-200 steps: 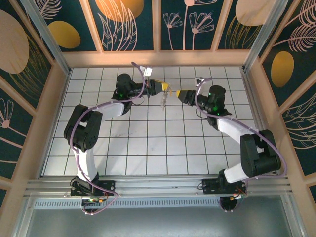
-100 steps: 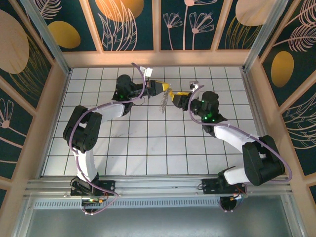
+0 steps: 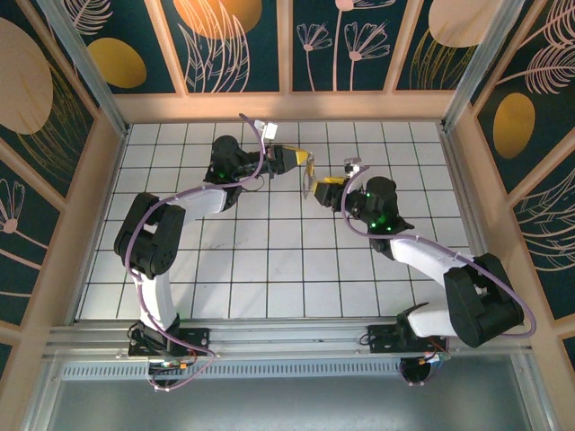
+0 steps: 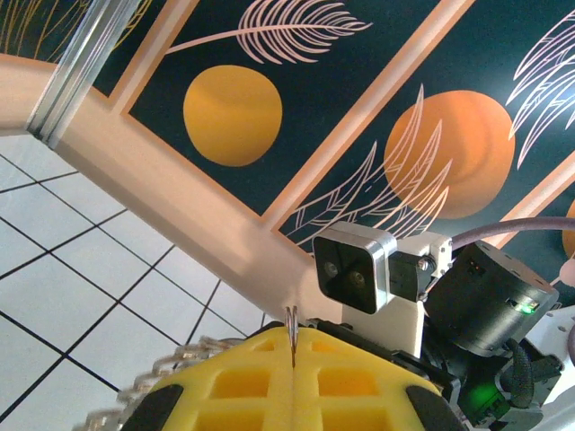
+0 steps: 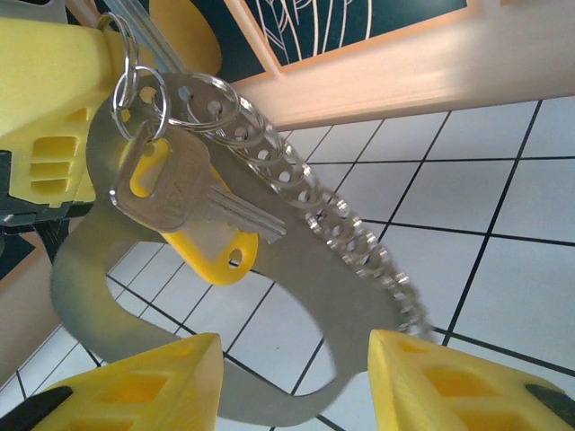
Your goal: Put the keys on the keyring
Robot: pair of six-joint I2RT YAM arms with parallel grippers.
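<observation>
Left tool [image 4: 293, 377]: pressed flat together, clamped on the thin rim of a small steel split ring at the top of the keyring [image 5: 346, 238], a grey metal bunch of split rings with a limp chain of linked rings and a broad flat curved band. Right tool [image 5: 292, 382]: spread apart, with the band's lower curve spanning the gap. Cannot tell whether the pads bear on it.

Hangs in the air between both tools, off the white tiled worktop [image 3: 269, 269]. Carries a flat silver key [image 5: 184, 193], dangling by its head slot from a split ring and seemingly threaded on already, with a yellow plastic tag [image 5: 216, 256] behind it.

Probably light, hard and smooth. Rigid in its pieces but slack at every link, so more likely to swing, twist or slip than to break. Best taken across the key's flat head, faces against the pads, and by the rim for the ring, as on the left.

Slants in the right wrist view: key head up-left, blade pointing down-right, with the chain trailing along much the same line.
</observation>
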